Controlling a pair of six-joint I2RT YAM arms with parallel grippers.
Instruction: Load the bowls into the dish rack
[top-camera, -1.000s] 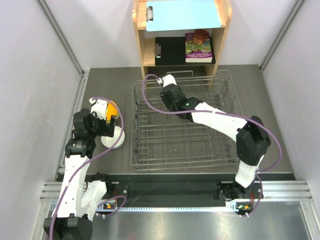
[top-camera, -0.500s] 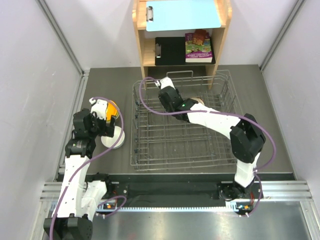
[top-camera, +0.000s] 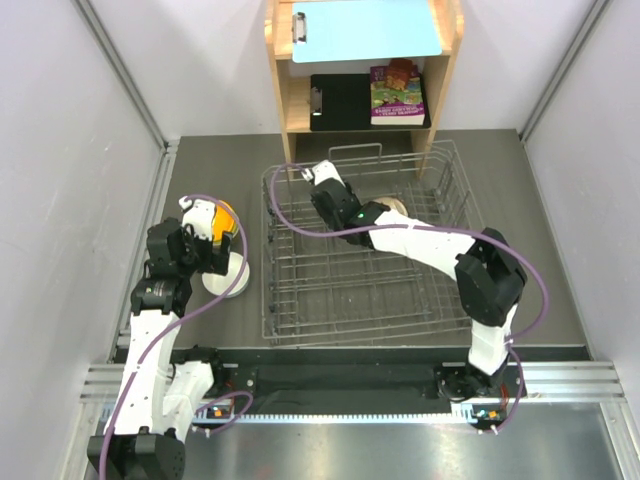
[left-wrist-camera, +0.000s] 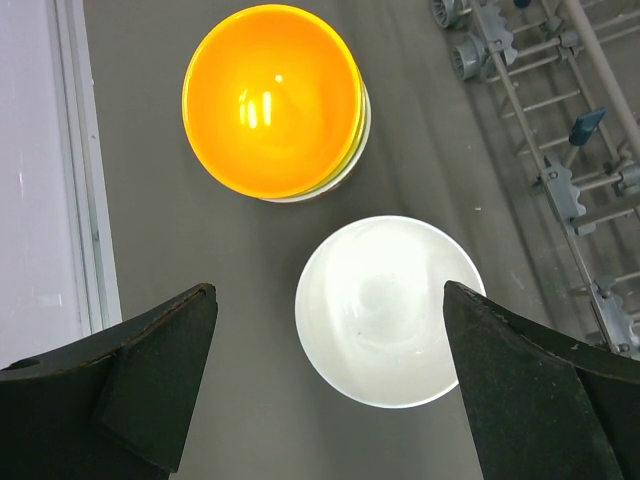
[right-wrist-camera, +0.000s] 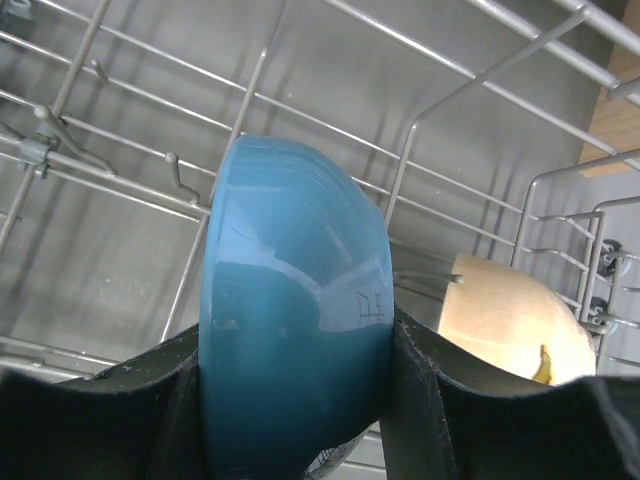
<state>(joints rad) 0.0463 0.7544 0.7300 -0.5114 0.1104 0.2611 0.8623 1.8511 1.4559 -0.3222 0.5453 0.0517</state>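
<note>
My right gripper (right-wrist-camera: 295, 350) is shut on a blue bowl (right-wrist-camera: 295, 300), held on edge low inside the silver wire dish rack (right-wrist-camera: 330, 130). A beige bowl (right-wrist-camera: 510, 320) stands in the rack just to its right. In the top view the right gripper (top-camera: 320, 188) is over the rack's (top-camera: 450, 300) back left part, with the beige bowl (top-camera: 392, 207) beside it. My left gripper (left-wrist-camera: 330, 385) is open and empty above a white bowl (left-wrist-camera: 390, 310). An orange bowl (left-wrist-camera: 272, 100) tops a stack showing a lime green rim. The left gripper (top-camera: 213, 240) hovers left of the rack.
A wooden shelf unit (top-camera: 280, 70) stands behind the rack, with a light blue clipboard (top-camera: 365, 28) on top and a black clipboard and a book below. Grey walls close in both sides. A metal rail (left-wrist-camera: 80, 150) runs along the table's left edge.
My right gripper has moved slightly down at the back of the rack with the blue bowl, uncovering the beige bowl. The left arm has not moved.
</note>
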